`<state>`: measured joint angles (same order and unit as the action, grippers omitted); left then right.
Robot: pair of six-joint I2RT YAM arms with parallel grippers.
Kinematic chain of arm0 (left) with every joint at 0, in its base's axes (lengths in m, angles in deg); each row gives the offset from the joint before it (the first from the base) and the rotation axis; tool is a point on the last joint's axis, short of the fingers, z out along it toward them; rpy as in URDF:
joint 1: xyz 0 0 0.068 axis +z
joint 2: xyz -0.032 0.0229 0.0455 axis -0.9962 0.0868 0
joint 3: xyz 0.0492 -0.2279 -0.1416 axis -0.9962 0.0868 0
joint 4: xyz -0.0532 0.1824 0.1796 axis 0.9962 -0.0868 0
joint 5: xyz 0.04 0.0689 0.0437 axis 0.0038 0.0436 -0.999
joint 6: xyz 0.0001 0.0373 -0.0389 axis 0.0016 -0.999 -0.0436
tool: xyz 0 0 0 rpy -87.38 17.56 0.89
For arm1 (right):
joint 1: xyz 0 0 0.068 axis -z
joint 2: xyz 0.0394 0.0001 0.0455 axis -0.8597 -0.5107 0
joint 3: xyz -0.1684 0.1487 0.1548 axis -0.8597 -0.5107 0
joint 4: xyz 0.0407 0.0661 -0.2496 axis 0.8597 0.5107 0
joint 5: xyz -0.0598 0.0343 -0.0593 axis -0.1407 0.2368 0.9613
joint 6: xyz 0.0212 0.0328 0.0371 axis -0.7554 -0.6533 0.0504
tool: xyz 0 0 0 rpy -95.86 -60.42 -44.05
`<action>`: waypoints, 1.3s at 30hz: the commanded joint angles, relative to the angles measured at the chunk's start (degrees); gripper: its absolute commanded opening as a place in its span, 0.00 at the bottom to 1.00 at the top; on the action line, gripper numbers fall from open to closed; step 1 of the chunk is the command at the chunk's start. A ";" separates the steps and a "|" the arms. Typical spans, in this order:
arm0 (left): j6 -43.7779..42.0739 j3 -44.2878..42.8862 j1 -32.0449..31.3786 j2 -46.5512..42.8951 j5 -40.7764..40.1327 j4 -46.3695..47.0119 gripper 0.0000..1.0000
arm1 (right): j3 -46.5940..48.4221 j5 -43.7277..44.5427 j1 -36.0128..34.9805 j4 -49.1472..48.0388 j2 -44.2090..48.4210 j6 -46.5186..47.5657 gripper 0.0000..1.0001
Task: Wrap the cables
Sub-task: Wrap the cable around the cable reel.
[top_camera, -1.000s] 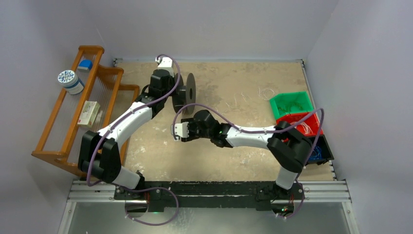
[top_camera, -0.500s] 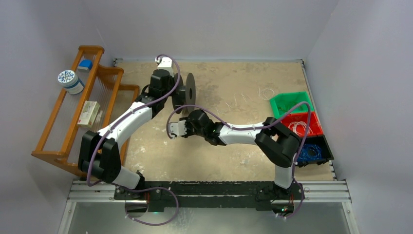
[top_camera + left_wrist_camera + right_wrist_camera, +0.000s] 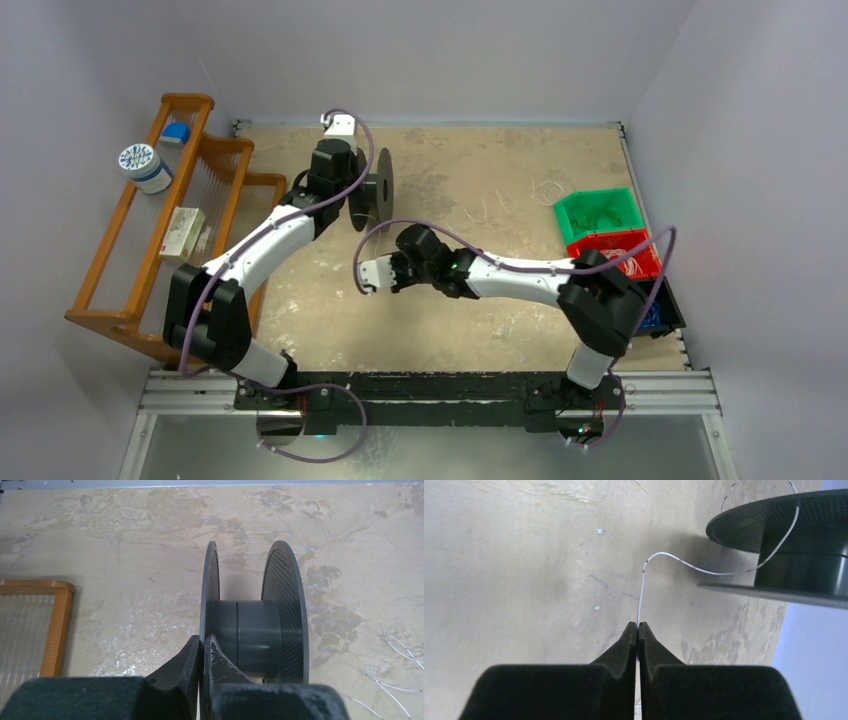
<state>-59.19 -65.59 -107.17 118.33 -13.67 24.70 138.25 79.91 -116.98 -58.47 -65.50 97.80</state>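
A dark grey spool [image 3: 380, 190] stands on edge at the back of the table. My left gripper [image 3: 203, 641] is shut on its left flange [image 3: 210, 580], and the bare hub [image 3: 257, 630] shows between the flanges. In front of the spool my right gripper [image 3: 638, 626] is shut on a thin whitish cable [image 3: 704, 571]. That cable curves up from the fingertips and crosses the spool [image 3: 804, 565] at the hub. In the top view the right gripper [image 3: 365, 277] sits a little in front of the spool. More loose cables [image 3: 500, 207] lie on the table to the right.
At the right edge stand a green bin [image 3: 598, 215], a red bin [image 3: 640, 262] and a black bin [image 3: 665, 312]. A wooden rack [image 3: 120, 260] on the left carries a white tub [image 3: 145, 165] and a small box [image 3: 182, 232]. Cable ends [image 3: 400, 650] lie right of the spool.
My right gripper has shut on the cable. It reached left toward the spool, then drew back slightly. The left arm with the spool shifted a little toward the back.
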 commanded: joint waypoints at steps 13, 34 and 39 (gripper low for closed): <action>-3.69 -4.01 0.09 2.52 -5.44 0.48 0.00 | -6.80 -7.40 0.06 11.42 10.98 -0.50 0.00; -3.34 -4.73 0.09 3.78 -3.85 0.45 0.00 | -7.92 -8.82 0.08 12.76 9.21 -0.72 0.00; -3.44 -4.90 0.09 3.67 -4.11 0.51 0.00 | -7.86 -8.99 0.04 14.11 9.36 0.03 0.00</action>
<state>-61.35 -68.63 -107.17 121.59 -17.19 25.20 130.47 72.34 -116.98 -47.13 -55.76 97.35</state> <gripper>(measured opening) 0.015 0.008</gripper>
